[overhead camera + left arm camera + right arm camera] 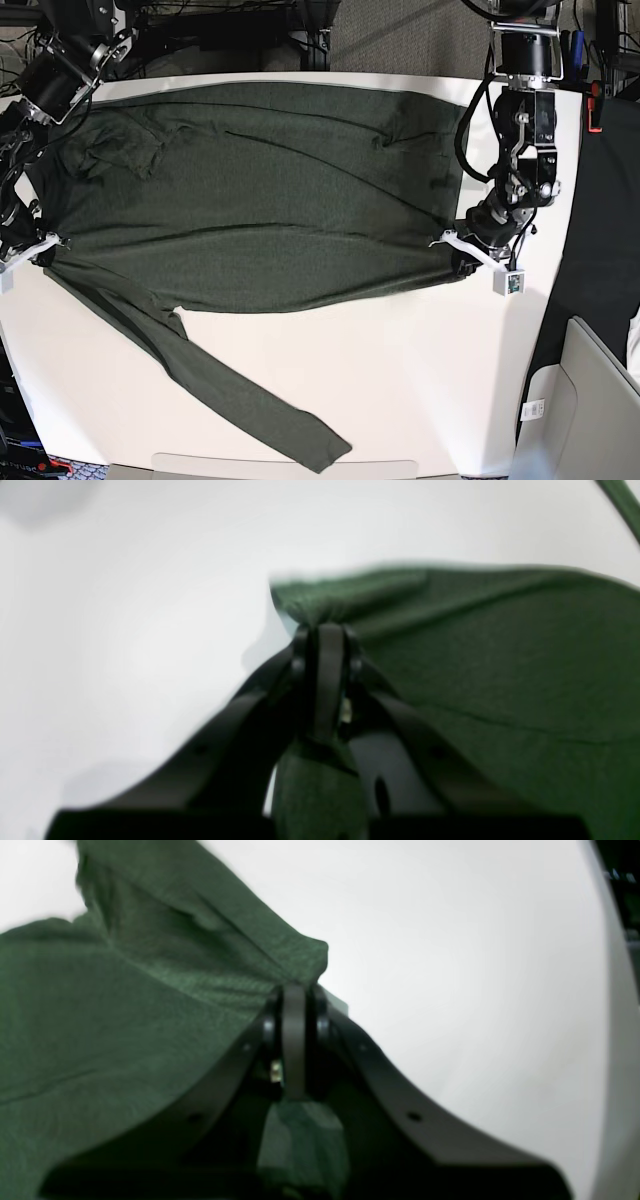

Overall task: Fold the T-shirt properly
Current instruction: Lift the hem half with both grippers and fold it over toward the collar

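Spread flat across the white tabletop [400, 400]: the dark olive-green T-shirt [260, 200], long-sleeved, 1 sleeve trailing toward the near edge. Clamped on cloth at opposite ends: the left claw [325, 630] with a pinched corner bunched between closed jaws, the right claw [296, 990] likewise shut on a gathered edge. Probably gripped this way to lift both ends together and carry 1 half over the other in a first fold. Blurred in both wrist views, so weave and hem hard to read. Half hidden at the base view's left margin: the right claw, cut off by the frame. Second sleeve indistinct, seemingly bunched near the far left corner.
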You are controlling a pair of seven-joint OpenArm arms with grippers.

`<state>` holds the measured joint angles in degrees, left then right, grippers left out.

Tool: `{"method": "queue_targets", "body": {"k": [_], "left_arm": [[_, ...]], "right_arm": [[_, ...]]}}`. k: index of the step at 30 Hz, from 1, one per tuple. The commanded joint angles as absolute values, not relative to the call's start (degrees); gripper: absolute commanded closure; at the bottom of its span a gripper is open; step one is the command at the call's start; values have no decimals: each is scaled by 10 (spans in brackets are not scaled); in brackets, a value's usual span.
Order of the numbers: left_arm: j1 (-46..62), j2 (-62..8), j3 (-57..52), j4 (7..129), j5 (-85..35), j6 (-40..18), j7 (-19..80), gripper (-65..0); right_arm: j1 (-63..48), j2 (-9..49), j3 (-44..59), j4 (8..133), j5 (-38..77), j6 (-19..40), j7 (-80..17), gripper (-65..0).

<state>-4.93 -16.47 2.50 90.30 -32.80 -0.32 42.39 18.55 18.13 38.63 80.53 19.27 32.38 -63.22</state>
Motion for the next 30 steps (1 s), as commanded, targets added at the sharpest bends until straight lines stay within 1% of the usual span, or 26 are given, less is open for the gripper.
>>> {"method": "queue_targets", "body": {"k": [1, 8, 15, 19, 25, 30], "left_arm": [[-44, -171, 9, 924, -329, -4, 415, 0], [7, -171, -34, 979, -330, -4, 415, 0], [36, -171, -34, 1004, -330, -4, 415, 0], [63, -171, -34, 1023, -330, -4, 415, 0], [90, -171, -35, 1025, -330, -4, 415, 0], [113, -171, -35, 1053, -330, -4, 415, 0]], "right_arm": [[191, 195, 390, 821, 210, 325, -627, -6], [130, 221, 419, 836, 257, 325, -627, -6], [100, 232, 449, 837, 275, 325, -627, -6], [81, 232, 465, 851, 279, 325, -628, -6], [55, 232, 466, 887, 282, 325, -628, -6], [39, 230, 467, 900, 284, 325, -628, -6]]}}
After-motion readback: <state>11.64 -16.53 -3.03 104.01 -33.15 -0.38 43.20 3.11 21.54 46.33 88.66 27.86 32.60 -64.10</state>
